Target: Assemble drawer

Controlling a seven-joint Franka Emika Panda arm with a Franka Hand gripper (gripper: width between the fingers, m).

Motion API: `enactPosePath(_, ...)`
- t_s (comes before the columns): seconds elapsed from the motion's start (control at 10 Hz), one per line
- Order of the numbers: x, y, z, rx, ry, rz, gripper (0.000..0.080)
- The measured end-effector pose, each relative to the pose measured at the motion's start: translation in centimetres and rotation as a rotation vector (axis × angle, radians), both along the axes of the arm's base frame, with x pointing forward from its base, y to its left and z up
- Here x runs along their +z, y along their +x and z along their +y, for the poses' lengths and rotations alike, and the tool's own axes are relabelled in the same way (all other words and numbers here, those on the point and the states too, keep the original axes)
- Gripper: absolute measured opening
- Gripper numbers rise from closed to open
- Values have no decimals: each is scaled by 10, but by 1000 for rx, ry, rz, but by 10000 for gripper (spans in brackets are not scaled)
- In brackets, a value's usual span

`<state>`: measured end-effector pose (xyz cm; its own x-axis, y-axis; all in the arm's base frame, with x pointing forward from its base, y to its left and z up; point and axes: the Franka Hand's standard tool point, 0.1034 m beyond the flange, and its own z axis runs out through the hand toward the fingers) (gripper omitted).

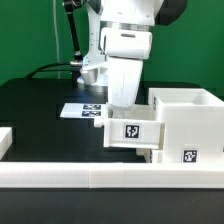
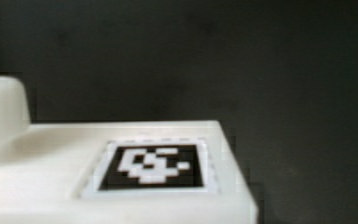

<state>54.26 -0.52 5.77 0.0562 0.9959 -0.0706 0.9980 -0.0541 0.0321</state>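
While the gripper hung right over the small tray, its fingers were hidden btwn its own body and the tray's rim, so I couldn't tell if they were apart, together or clamped on anything. Tray was raised off the black table, tag facing the exterior camera, partly inside the tall casing on the exterior view's right. Wrist view showed only a corner of white plastic w/ a blurred tag and dark table beyond.

Main risks, in my judgement:
- A grip on a thin wall could've been off-centre, so the tray might twist or slip once moved.
- A skewed tray would likely jam vs. the casing's opening instead of sliding in.
- A hard push could shove the casing, which didn't look anchored, toward the low border wall.

Marker board lay behind the tray, apart from it, so prob. no threat there.
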Motion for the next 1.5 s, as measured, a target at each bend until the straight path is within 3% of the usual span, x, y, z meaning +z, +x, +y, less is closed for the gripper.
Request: enactPosePath(1.5,-1,0,6,-13,4,-4,42)
